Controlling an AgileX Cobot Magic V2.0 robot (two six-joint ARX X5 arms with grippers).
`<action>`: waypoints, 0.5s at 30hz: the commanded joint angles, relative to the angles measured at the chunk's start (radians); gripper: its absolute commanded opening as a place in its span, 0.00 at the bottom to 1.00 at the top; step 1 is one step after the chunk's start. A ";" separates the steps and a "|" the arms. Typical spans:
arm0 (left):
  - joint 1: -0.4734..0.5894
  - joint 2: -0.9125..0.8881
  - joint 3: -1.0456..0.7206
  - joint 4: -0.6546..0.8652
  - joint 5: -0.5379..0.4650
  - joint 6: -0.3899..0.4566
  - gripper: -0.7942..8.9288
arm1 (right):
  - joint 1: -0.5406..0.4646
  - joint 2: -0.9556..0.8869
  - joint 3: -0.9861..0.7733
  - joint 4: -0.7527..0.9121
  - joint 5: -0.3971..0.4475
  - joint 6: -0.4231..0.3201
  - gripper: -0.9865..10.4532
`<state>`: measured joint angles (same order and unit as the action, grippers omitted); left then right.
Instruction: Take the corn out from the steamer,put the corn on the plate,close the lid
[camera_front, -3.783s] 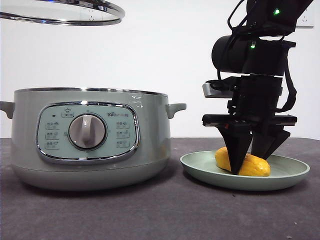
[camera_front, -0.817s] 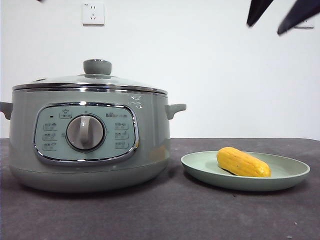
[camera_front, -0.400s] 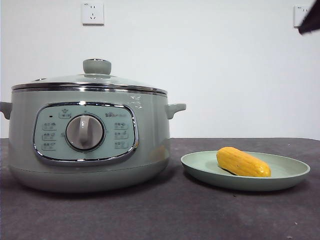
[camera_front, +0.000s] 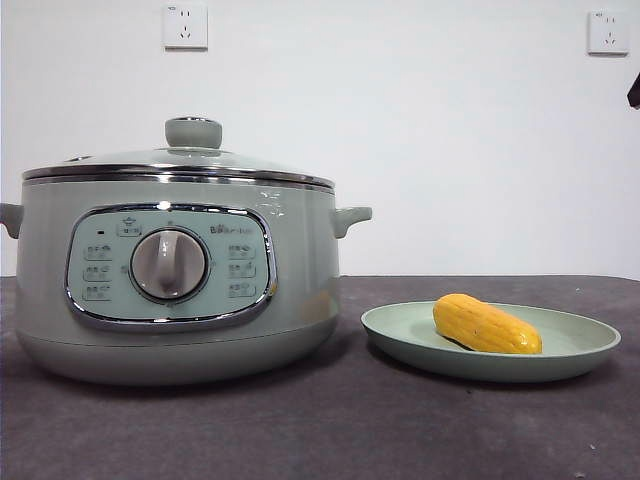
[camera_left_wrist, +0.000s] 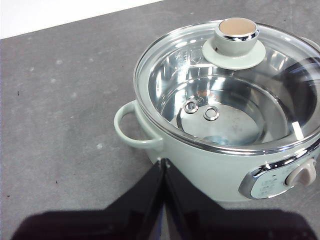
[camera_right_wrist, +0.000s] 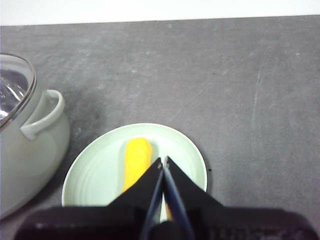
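Observation:
The corn (camera_front: 486, 324) lies on the mint-green plate (camera_front: 580, 352) at the right; it also shows in the right wrist view (camera_right_wrist: 136, 161) on the plate (camera_right_wrist: 95, 175). The steamer (camera_front: 170, 275) stands at the left with the glass lid (camera_front: 180, 160) resting on it, knob up. In the left wrist view the lid (camera_left_wrist: 235, 45) sits on the steamer (camera_left_wrist: 200, 160) and the pot looks empty. My left gripper (camera_left_wrist: 164, 162) is shut and empty, high beside the steamer's side handle. My right gripper (camera_right_wrist: 163, 161) is shut and empty, high above the plate.
A dark grey table (camera_front: 330, 430) runs under everything, with a white wall behind. Two wall sockets (camera_front: 186, 25) are high on the wall. A black tip of an arm (camera_front: 634, 92) shows at the right edge.
The lid, held up high 3.9 s ago, now rests on the steamer. The gripper that stood at the corn has risen away; over the last second its dark tips slid out at the upper right.

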<state>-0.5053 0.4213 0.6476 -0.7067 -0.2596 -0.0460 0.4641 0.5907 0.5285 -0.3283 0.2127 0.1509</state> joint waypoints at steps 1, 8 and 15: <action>0.000 -0.002 -0.006 0.002 -0.002 -0.006 0.08 | 0.000 -0.002 -0.008 -0.004 0.002 0.014 0.09; 0.011 -0.036 -0.006 0.012 -0.008 0.065 0.08 | 0.000 -0.002 -0.008 -0.008 0.003 0.014 0.09; 0.304 -0.251 -0.265 0.441 0.168 0.102 0.08 | 0.001 -0.002 -0.008 -0.011 0.002 0.014 0.09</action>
<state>-0.2115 0.1711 0.4065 -0.2684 -0.0990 0.0429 0.4644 0.5907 0.5285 -0.3443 0.2127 0.1539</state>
